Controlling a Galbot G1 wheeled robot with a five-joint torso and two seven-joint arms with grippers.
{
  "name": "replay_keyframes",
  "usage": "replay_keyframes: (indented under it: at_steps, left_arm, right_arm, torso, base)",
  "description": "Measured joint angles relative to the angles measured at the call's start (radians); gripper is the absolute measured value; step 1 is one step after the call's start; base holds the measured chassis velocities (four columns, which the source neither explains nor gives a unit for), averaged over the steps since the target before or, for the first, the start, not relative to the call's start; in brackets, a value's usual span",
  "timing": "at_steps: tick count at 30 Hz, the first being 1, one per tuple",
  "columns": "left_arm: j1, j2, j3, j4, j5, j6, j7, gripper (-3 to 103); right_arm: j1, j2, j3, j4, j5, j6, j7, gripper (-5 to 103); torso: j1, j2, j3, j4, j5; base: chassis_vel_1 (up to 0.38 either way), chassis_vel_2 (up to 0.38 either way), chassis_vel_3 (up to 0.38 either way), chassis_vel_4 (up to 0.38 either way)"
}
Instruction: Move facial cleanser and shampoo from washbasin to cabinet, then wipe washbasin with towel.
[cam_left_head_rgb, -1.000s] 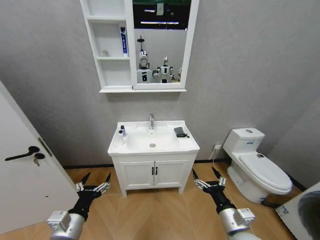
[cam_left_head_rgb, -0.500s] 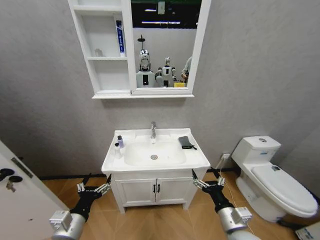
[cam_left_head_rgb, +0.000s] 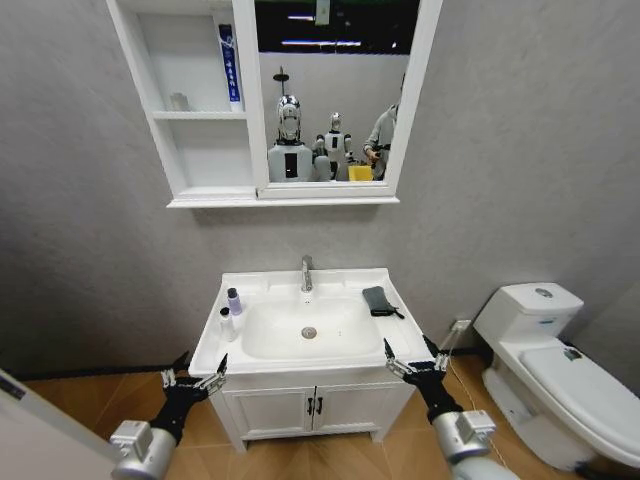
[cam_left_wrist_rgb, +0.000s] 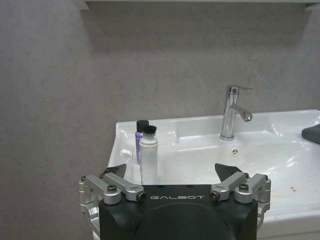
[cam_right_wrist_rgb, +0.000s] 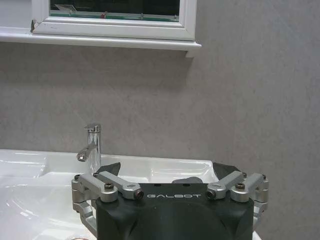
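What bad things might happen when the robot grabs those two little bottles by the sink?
The two bottles stand close together on the washbasin rim, so the open left gripper might knock one into the bowl while grabbing the other. The cabinet shelves look narrow and already hold a tube, so a bottle might bump it. The tap stands near the towel and might get in the way.

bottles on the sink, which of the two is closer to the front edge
The white bottle with the black cap. It stands nearer the front rim of the sink, on its left side; the purple bottle stands just behind it, closer to the wall.
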Motion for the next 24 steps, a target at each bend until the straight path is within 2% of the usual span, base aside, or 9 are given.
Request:
replay_keyframes:
  at_steps: [11,13,18,20,24]
  left_arm:
    - [-0.058,0.05,0.093,0.096,0.001,0.0,0.012,100]
    - [-0.106,0.058,0.114,0.135,-0.006,0.001,0.016,100]
    - [-0.167,0.078,0.105,0.171,-0.04,0.008,0.013,100]
    - [-0.184,0.097,0.085,0.185,-0.066,0.012,0.008,100]
    - [-0.22,0.114,0.07,0.21,-0.102,0.02,-0.006,100]
  right_arm:
    - [0.042,-0.022,-0.017,-0.035,0.022,0.007,-0.001,100]
    - [0.048,-0.033,-0.016,-0.048,0.026,0.02,-0.012,100]
    - [0.059,-0.04,-0.031,-0.068,0.024,0.052,-0.025,100]
    - [0.065,-0.035,-0.049,-0.076,0.016,0.057,-0.031,100]
    - [0.077,-0.025,-0.08,-0.097,0.0,0.064,-0.04,100]
  torso:
    - [0.0,0.0,0.0,-0.0002,0.0]
    - [0.001,0.0,0.0,-0.0001,-0.0001]
    - [0.001,0.0,0.0,-0.0005,-0.0004]
    - [0.002,-0.001,0.001,0.0003,0.0004]
    - [0.002,-0.001,0.0,-0.0008,0.0]
  base:
    - [-0.054,0.05,0.057,-0.055]
    - [-0.15,0.186,0.186,-0.15]
    - [-0.2,0.182,0.194,-0.176]
    - [-0.162,0.119,0.163,-0.139]
    - [-0.07,0.084,0.03,-0.012]
